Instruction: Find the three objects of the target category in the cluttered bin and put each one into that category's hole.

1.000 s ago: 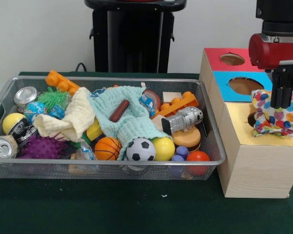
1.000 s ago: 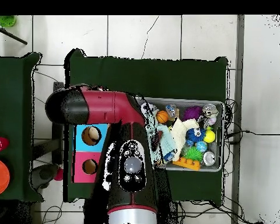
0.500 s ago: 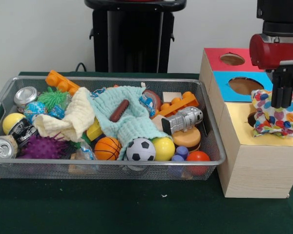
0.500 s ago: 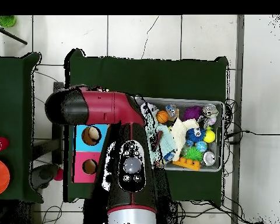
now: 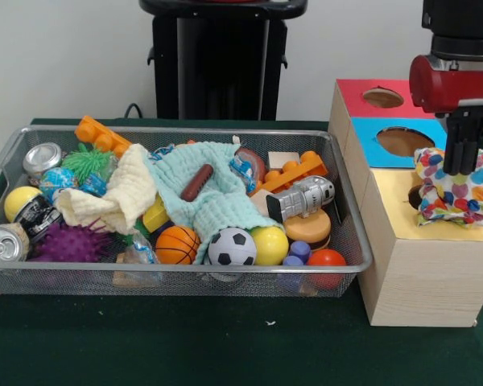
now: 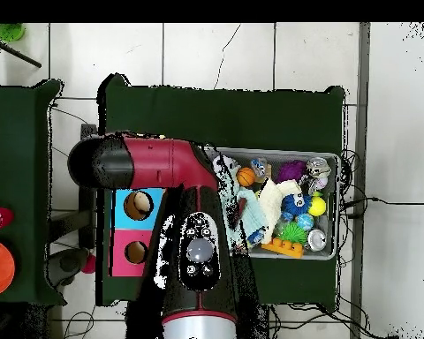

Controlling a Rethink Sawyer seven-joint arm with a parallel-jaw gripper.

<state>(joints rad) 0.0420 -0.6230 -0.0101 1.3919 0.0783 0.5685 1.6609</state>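
One spotted cloth (image 5: pixel 460 186) lies bunched by my gripper (image 5: pixel 462 167), whose fingers are shut on nothing, directly over the yellow panel (image 5: pixel 394 199) of the sorting box (image 5: pixel 410 265). Just below the gripper and a little to its side, a dark hole (image 5: pixel 416 196) in that panel peeps out from behind the cloth's edge. I judge the cloth light, limp and easily snagged; it will drape and catch on the rim rather than drop clean, so a hold high on a gathered fold suits it, with the loose ends fed in first. Beyond the gripper, farther back on the box, lie the blue panel (image 5: pixel 398 141) and red panel (image 5: pixel 378 96), each with its own hole. Well off to the side sits the wire bin (image 5: pixel 177 277), where a mint cloth (image 5: pixel 213 201) and a cream cloth (image 5: pixel 121 197) sprawl over balls, cans and blocks.
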